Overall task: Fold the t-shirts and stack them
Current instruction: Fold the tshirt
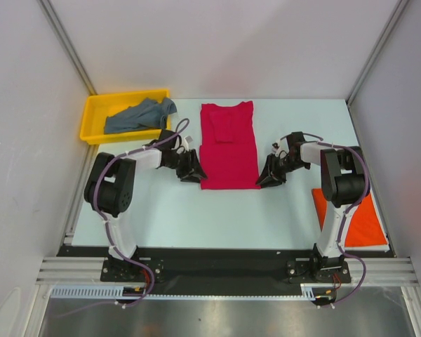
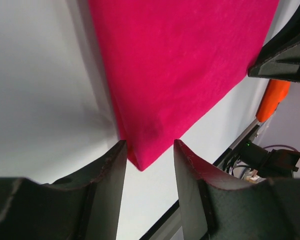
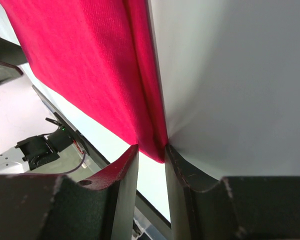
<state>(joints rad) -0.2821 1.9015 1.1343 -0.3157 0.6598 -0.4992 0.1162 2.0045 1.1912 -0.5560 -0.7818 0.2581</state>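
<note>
Step in hand: folding the crimson-pink t-shirt (image 1: 228, 147), which lies flat and already narrowed lengthwise; I judge both claws are taking its near hem corners.
Left gripper (image 2: 150, 147): jaws moderately apart, holding nothing; the shirt's near-left corner lies between the fingertips, close to the left finger.
Right gripper (image 3: 151, 150): jaws drawn to a narrow gap with the near-right corner at the tips; whether it is pinched I cannot tell.
Next move: probably close both claws on the corners, lift together, and carry the hem away toward the collar, keeping it level.
Other shirts: the grey-blue t-shirt (image 1: 137, 116) lies in the yellow tray (image 1: 91, 116) beyond the left claw; the orange-red t-shirt (image 1: 358, 221) lies nearer than the right claw and to its right.
</note>
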